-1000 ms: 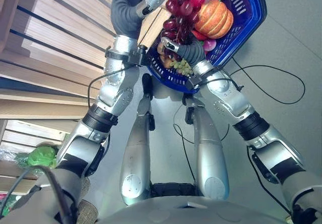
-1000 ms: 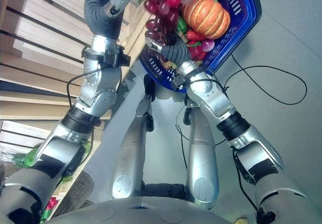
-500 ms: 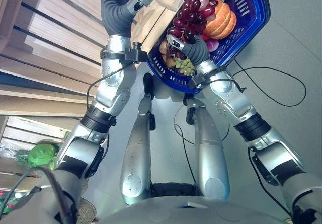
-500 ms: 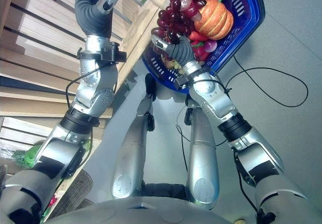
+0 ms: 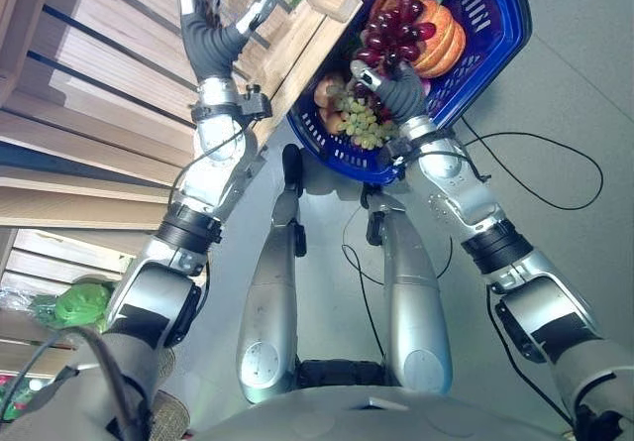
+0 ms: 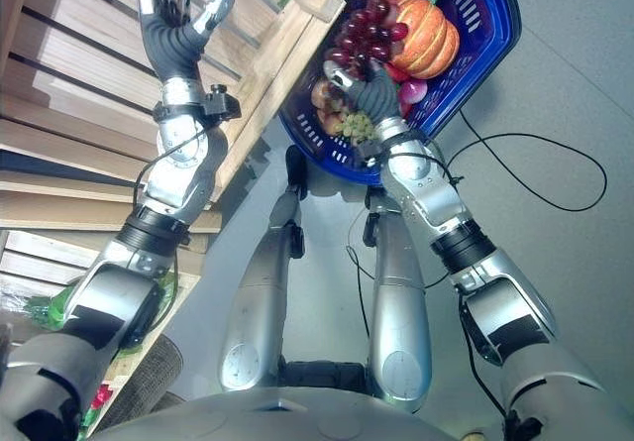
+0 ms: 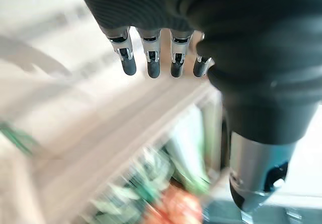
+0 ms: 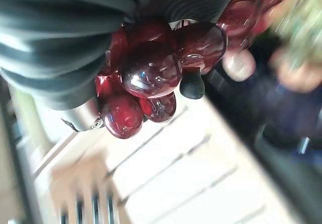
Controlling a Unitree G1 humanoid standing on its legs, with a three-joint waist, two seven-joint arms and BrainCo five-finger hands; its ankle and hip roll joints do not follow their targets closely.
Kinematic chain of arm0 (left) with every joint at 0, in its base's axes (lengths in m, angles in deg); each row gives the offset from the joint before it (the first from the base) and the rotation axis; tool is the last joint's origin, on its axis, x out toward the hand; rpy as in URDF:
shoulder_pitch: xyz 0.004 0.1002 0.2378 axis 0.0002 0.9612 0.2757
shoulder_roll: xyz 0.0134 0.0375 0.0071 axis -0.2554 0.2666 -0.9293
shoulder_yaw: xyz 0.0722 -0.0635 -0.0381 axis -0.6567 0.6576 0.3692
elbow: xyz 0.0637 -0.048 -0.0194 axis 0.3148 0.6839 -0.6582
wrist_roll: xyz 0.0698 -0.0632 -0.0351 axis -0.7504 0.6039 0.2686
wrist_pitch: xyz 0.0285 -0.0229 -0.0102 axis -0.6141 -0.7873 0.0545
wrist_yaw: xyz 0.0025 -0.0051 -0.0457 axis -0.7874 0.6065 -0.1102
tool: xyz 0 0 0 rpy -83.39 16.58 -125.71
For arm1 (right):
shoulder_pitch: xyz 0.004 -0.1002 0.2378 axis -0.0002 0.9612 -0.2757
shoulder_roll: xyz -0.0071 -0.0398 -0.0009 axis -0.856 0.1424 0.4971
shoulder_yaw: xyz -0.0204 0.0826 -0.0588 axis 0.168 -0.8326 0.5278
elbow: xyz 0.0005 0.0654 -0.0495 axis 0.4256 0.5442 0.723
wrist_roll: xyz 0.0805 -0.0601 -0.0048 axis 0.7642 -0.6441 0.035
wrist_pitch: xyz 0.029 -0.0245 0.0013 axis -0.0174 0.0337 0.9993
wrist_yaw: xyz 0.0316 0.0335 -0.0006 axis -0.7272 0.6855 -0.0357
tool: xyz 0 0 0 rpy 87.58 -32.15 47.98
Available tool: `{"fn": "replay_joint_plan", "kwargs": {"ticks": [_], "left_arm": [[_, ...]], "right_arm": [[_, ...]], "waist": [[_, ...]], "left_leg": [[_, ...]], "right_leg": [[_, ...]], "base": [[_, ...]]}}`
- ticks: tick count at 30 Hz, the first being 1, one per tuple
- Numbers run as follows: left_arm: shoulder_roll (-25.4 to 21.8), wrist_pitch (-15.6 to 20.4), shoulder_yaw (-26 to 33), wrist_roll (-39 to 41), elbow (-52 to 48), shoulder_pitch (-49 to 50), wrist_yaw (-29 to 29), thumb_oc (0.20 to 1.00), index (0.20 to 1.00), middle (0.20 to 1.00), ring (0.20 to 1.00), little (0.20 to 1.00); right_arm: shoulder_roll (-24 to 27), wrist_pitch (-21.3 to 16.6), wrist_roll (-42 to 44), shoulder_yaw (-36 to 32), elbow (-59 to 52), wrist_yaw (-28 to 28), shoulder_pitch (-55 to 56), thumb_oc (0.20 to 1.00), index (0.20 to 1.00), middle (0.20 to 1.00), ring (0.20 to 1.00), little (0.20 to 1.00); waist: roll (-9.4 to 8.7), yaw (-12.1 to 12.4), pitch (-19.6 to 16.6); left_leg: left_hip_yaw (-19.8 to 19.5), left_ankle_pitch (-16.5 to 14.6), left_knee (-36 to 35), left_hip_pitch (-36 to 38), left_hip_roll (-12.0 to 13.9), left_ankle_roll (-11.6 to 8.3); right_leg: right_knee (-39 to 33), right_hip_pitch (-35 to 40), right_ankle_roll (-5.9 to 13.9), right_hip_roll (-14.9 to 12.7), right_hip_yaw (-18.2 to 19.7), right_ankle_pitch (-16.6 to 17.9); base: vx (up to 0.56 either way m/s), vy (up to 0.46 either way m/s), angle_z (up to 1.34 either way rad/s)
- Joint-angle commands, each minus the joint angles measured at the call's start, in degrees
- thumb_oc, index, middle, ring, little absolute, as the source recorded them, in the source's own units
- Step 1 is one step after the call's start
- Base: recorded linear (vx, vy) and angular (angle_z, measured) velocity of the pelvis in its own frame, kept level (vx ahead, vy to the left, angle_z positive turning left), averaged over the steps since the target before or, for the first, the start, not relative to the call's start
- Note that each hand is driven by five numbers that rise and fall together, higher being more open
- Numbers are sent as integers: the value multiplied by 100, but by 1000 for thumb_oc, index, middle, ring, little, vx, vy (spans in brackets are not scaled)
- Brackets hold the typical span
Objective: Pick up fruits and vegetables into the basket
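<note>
Grey floor point(image 5: 555, 94) runs under me and out to two o'clock, smooth and bare; pale wooden shelving point(image 5: 89, 94) with slatted boards fills everything from nine to twelve o'clock; low at eight o'clock a green leafy vegetable point(image 5: 81, 305) sits on a lower shelf. My left hand point(image 6: 170, 10) is up at eleven o'clock in front of the slats, fingers point(image 7: 151, 65) straight and spread, thumb out to the side, holding nothing. The blue basket point(image 5: 495, 40) hangs at one o'clock, its near rim just beside the shelf's wooden edge, open floor on its far side. My right hand point(image 5: 394, 86) is over the basket's near half, fingers curled round a bunch of dark red grapes point(image 8: 151, 75); the berries are glossy and round, pressed against my palm, the rest of the cluster point(image 5: 396, 33) trailing over the load. Just beside my wrist lie green grapes point(image 5: 359, 124); beyond them an orange ribbed pumpkin point(image 5: 444, 27) with a green stem, and something pink-red point(image 6: 412, 90) tucked under it.
</note>
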Motion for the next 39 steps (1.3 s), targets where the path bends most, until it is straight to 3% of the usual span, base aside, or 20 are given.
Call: {"fn": "replay_joint_plan", "kwargs": {"ticks": [1, 8, 9, 10, 12, 13, 14, 16, 17, 27, 39], "left_arm": [[-211, 293, 253, -48, 516, -133, -169, 1000, 1000, 1000, 1000, 1000], [-369, 128, 70, 417, 1513, -533, -65, 1000, 1000, 1000, 1000, 1000], [-411, 18, -4, 681, 1808, -705, 55, 1000, 1000, 1000, 1000, 1000], [-410, 14, -37, 794, 1971, -779, 104, 1000, 1000, 1000, 1000, 1000], [-387, 45, -67, 921, 2190, -880, 222, 1000, 1000, 1000, 1000, 1000], [-354, 38, -122, 1001, 2399, -976, 316, 1000, 1000, 1000, 1000, 1000], [-338, 47, -144, 1040, 2507, -1019, 390, 1000, 1000, 1000, 1000, 1000], [-315, 31, -158, 1083, 2605, -1058, 485, 1000, 1000, 1000, 1000, 1000], [-304, 35, -165, 1107, 2647, -1063, 541, 1000, 1000, 1000, 1000, 1000], [-116, 104, -235, 1078, 2729, -1075, 751, 1000, 1000, 1000, 1000, 1000], [-61, -59, -218, 854, 2749, -979, 729, 1000, 1000, 1000, 1000, 1000]], "right_arm": [[37, -251, -79, -175, 206, 253, -286, 200, 200, 200, 200, 200], [300, 248, -191, 117, 1737, 439, -1007, 200, 200, 200, 200, 200], [320, 599, -263, 252, 2356, 374, -1343, 200, 200, 200, 200, 200], [296, 670, -285, 279, 2760, 265, -1503, 200, 200, 200, 200, 200], [265, 694, -507, 321, 3293, 163, -1742, 256, 256, 256, 256, 256], [217, 849, -675, 407, 3787, 68, -1991, 542, 542, 542, 542, 542], [196, 915, -846, 442, 4079, 2, -2121, 586, 586, 586, 586, 586], [177, 1201, -984, 508, 4339, -41, -2268, 937, 937, 937, 937, 937], [189, 1215, -1126, 518, 4541, -114, -2338, 1000, 1000, 1000, 1000, 1000], [161, 2069, -1939, 659, 5284, -312, -2775, 1000, 1000, 1000, 1000, 1000], [97, 2083, -2027, 571, 5319, -113, -2723, 1000, 1000, 1000, 1000, 1000]], "waist": [[-251, 52, -264], [-178, 117, -264], [-154, 151, -264], [-137, 169, -264], [-115, 198, -264], [-86, 239, -264], [-74, 263, -264], [-56, 296, -264], [-45, 313, -264], [10, 410, -264], [14, 386, -264]], "left_leg": [[259, -800, 722, -80, -342, 61], [262, -800, 784, -164, -330, 29], [244, -799, 789, -176, -335, 23], [239, -796, 793, -185, -336, 23], [224, -797, 809, -212, -343, 27], [212, -793, 823, -247, -344, 32], [203, -792, 838, -270, -346, 34], [194, -787, 844, -289, -353, 41], [185, -786, 858, -304, -357, 42], [104, -805, 940, -399, -407, 66], [54, -866, 913, -239, -441, 101]], "right_leg": [[-1123, 409, 703, 81, 184, 693], [-1015, 290, 696, 71, 152, 658], [-999, 270, 690, 68, 140, 649], [-986, 254, 687, 70, 136, 647], [-971, 222, 686, 69, 127, 646], [-952, 186, 680, 70, 111, 640], [-938, 164, 678, 68, 102, 638], [-924, 143, 673, 72, 87, 638], [-911, 130, 673, 69, 79, 638], [-830, 35, 663, 97, 57, 624], [-819, 146, 646, 175, 174, 576]], "base": [[-3, 33, 0], [-1, 5, 0], [0, 0, 0], [0, 0, 0], [0, 0, 0], [0, 0, 0], [0, 0, 0], [3, -11, 2], [11, -22, 6], [7, -11, 7], [0, 0, 0]]}}
